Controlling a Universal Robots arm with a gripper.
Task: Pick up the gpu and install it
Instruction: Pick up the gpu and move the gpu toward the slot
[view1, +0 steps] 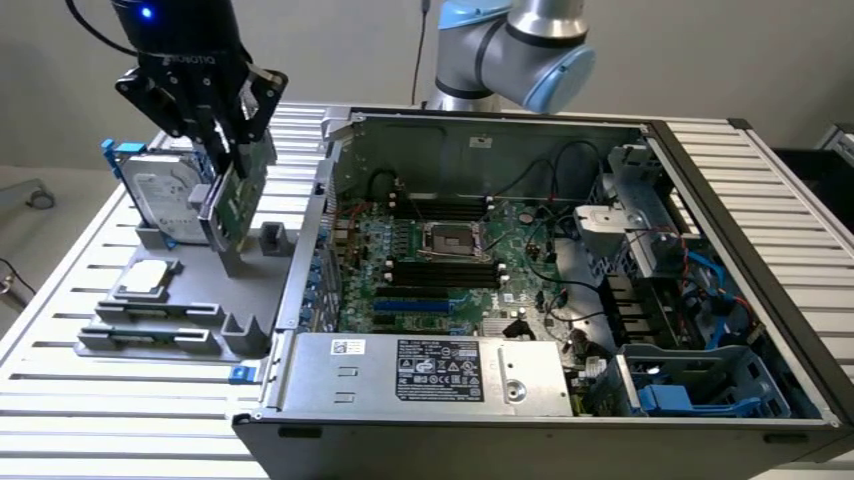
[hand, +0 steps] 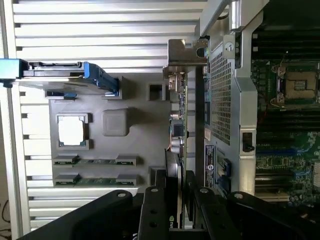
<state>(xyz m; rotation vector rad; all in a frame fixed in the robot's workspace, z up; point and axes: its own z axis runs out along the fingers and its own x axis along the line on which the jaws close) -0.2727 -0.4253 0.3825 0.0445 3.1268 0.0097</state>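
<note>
Gripper (view1: 224, 150) fingers (hand: 152, 212), set narrow, clamp the gpu (hand: 179, 140) by its two faces. The card stands on edge directly beneath them, over the gray fixture tray (view1: 200, 275), long axis roughly 12-to-6 o'clock in the exterior view. Hard drive (view1: 163, 195) is just beside at 9 o'clock. The open computer case (view1: 467, 140), with the motherboard (view1: 441, 250) inside, lies at 3 o'clock.

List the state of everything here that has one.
gripper: shut on the gpu.
gpu: on edge, gripped, not installed.
hard drive: upright in the grey holder.
memory sticks: on edge in the holder.
computer case: open, motherboard exposed.
</note>
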